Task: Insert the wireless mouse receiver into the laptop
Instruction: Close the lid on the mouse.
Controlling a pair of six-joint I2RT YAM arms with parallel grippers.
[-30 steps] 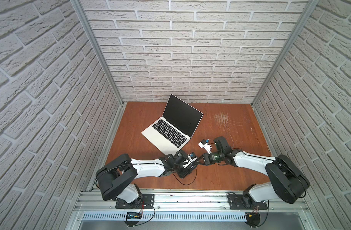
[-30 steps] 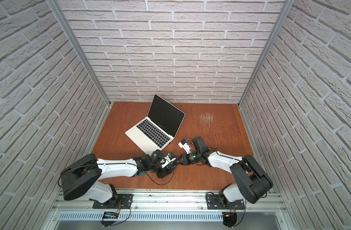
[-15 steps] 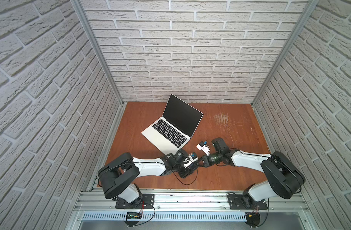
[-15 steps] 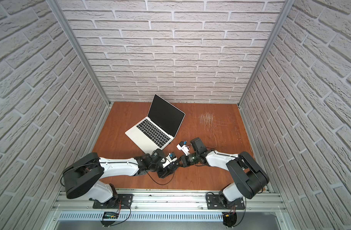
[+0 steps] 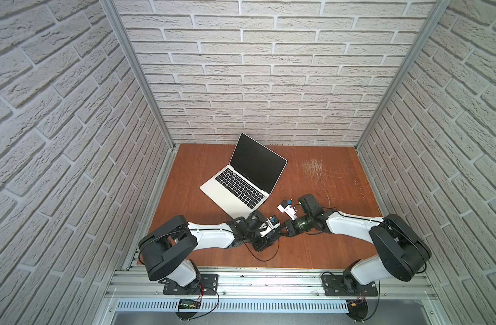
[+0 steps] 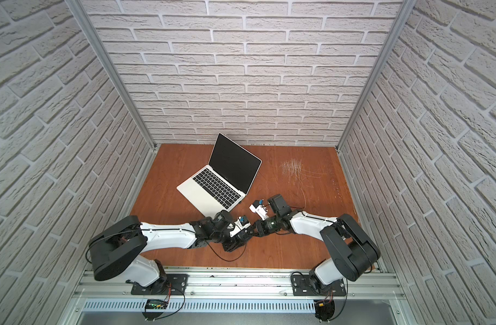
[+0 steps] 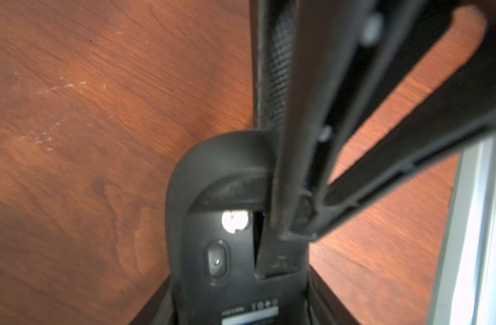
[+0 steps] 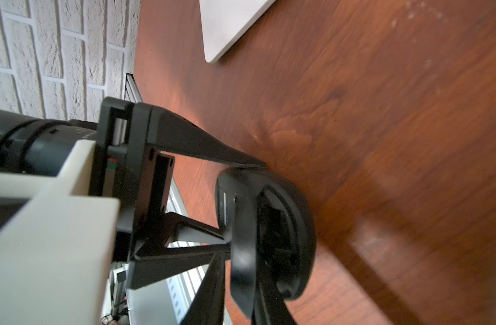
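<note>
The left pincer (image 8: pixel 245 204) reaches in from about 8 o'clock in both top views. It is clamped on the black mouse (image 7: pixel 185 253) with a finger on each side, and the mouse's underside faces the left wrist camera.

At roughly 11 o'clock from that grip, the laptop (image 5: pixel 241 183) stands open on the wooden surface (image 5: pixel 325 253). Its silver deck and black keys are toward the arms, and its dark screen tilts back toward the brick wall. Its near corner lies just beside the left wrist.

On the mouse's underside, a curved black cover piece (image 7: pixel 230 163) sits at the far end. Below its edge, an open compartment shows a silver contact (image 7: pixel 234 222).

The right pincer (image 7: pixel 297 233) comes from about 4 o'clock, with its two tips drawn near each other and pushed into that compartment. I cannot tell whether they pinch something or stand slightly parted, because the spot between them is dark and blurred. The wireless mouse receiver is too small and too hidden to pick out where the tips meet the mouse.

At about 1 o'clock from the pincers, pale scratches (image 5: pixel 311 168) mark the surface.
</note>
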